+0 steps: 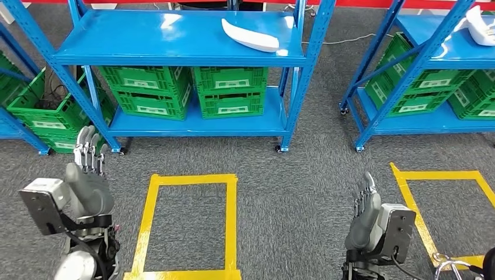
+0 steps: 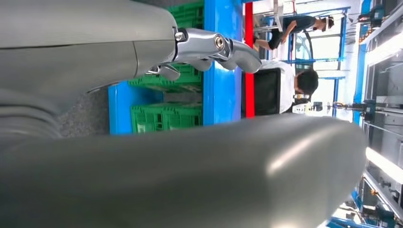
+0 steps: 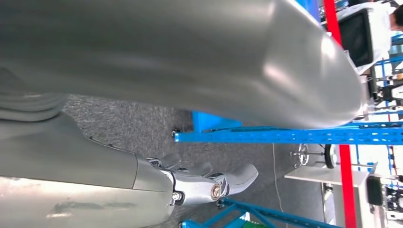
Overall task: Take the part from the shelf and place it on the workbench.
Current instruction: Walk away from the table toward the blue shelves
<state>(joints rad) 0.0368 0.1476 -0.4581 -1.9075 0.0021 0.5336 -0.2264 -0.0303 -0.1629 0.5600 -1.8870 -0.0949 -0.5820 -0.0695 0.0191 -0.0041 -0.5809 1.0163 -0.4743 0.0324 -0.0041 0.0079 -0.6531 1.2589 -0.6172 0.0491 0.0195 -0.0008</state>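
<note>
Fingers [image 1: 87, 146] of both hands apart, empty.

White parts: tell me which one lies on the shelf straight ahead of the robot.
The long white part on the middle shelf's top deck. The other white part lies on the shelf far right.

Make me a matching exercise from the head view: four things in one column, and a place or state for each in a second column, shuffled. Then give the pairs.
Things:
1. white part
2. green crates
3. yellow tape rectangle
4. left hand

Places or states:
A. on the grey carpet, in front of the shelf
B. on the shelf's top board, near its right end
C. holding nothing, fingers apart
D. on the shelf's lower board

Pairs: 1-B, 2-D, 3-A, 4-C
</note>
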